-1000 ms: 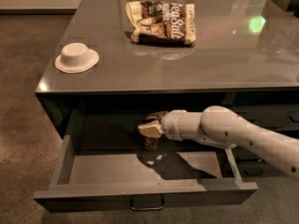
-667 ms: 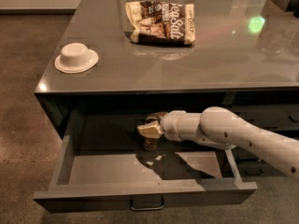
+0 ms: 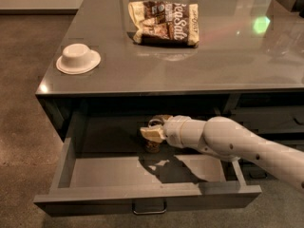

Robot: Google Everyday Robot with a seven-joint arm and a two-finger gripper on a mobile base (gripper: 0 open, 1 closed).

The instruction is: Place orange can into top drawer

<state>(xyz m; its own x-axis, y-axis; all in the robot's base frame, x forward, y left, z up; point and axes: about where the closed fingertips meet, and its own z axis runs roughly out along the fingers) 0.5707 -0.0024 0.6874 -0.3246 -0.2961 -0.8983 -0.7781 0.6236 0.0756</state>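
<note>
Jaws are seen opening around the upper part of the orange can (image 3: 153, 146), which is upright inside the open top drawer (image 3: 147, 196), toward its back wall and just under the desk (image 3: 190, 65) edge. The arm (image 3: 228, 139) is extended in from 3 o'clock. Whether the can's base is seated on the drawer floor cannot be told; it is judged to be at or just above it. If the grip is being released with the base unseated, the slim can could be tipped and sent rolling toward the 6 o'clock front. It could also be dragged over by a sideways withdrawal toward 3 o'clock, and the desk's overhang could be struck by a lift toward 12 o'clock. A white bowl (image 3: 78, 59) at 10 o'clock from the can and a snack bag (image 3: 165, 23) at 12 o'clock are seen on the desk, well apart from the work.
</note>
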